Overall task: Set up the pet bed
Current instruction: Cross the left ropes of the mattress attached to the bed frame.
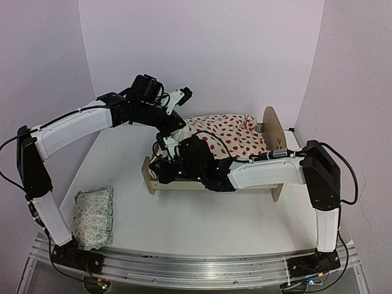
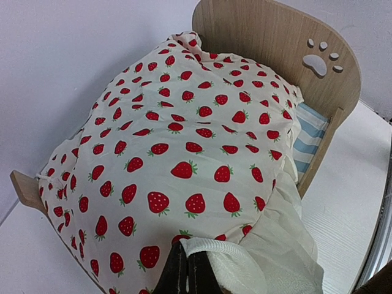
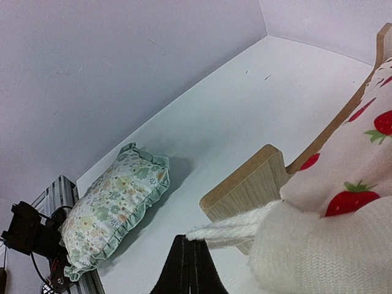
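Observation:
The pet bed (image 1: 275, 126) stands mid-table, its paw-print headboard (image 2: 278, 37) to the right and its low footboard (image 3: 251, 187) to the left. A cream blanket (image 2: 184, 141) printed with red strawberries is draped over it. A strip of striped mattress (image 2: 309, 138) shows beside the headboard. My left gripper (image 2: 183, 246) is shut on the blanket's white ruffled edge above the foot end of the bed. My right gripper (image 3: 189, 240) is shut on the ruffle at the near footboard corner (image 1: 161, 170).
A small green floral pillow (image 1: 94, 215) with a ruffled rim lies at the table's front left, also visible in the right wrist view as the pillow (image 3: 113, 208). White walls close the table on three sides. A metal rail (image 1: 196, 266) runs along the near edge.

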`<state>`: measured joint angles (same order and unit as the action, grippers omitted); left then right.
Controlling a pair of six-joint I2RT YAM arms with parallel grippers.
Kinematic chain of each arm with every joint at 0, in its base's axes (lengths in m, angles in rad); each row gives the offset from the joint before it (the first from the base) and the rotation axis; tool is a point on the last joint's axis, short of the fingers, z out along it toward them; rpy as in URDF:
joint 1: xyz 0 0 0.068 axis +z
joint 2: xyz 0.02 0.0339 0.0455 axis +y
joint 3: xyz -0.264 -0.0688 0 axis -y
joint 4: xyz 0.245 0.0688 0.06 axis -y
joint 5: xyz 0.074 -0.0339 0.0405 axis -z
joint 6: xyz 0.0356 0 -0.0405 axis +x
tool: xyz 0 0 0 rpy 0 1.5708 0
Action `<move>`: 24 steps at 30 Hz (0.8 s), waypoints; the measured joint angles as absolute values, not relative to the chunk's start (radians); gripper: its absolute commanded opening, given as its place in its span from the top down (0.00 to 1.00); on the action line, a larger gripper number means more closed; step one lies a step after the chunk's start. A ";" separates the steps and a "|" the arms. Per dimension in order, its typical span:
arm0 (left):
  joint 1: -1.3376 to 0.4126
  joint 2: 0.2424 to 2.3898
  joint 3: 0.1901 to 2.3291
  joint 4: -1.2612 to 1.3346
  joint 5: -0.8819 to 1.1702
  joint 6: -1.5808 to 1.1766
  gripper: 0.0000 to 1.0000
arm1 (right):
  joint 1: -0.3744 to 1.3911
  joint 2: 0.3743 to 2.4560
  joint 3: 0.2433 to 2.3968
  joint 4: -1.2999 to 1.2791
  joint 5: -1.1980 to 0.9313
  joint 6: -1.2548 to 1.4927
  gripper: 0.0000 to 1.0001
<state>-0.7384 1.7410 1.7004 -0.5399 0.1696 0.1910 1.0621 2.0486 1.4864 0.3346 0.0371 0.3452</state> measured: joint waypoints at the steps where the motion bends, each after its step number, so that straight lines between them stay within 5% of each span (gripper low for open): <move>1: -0.739 1.741 1.705 -0.538 0.170 0.186 1.00 | 1.061 2.045 1.486 0.334 0.036 0.345 1.00; 24: -0.739 1.741 1.725 -0.452 0.211 0.102 1.00 | 1.043 2.005 1.486 0.319 0.039 0.334 1.00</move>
<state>-0.7387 1.7413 1.7252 -0.4522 0.2111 0.1019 1.0432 2.0047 1.4864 0.3195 0.0390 0.3342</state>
